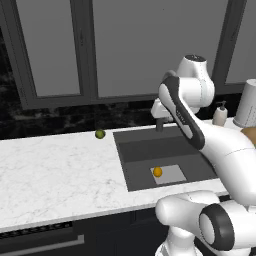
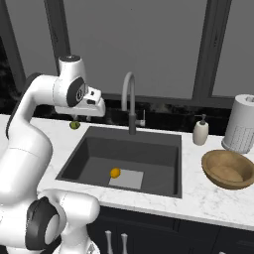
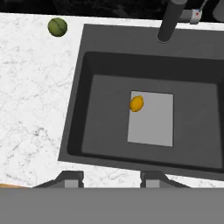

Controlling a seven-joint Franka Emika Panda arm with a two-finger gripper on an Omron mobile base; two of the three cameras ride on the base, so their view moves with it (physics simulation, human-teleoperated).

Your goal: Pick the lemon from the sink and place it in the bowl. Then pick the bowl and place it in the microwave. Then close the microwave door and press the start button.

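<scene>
A small green fruit sits on the white marble bench left of the sink. The lemon lies on the sink floor at the pale patch's left edge. The claw hangs high above, parted and empty. Right: soap dispenser, wooden bowl. No writing is legible.

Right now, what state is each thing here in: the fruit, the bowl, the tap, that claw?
lemon: lying loose on the pale patch in the sink
green fruit: on the counter, left of the sink
bowl: upright, empty, on the counter right of the sink
tap: no water running
claw: open, high above the sink, holding nothing
</scene>
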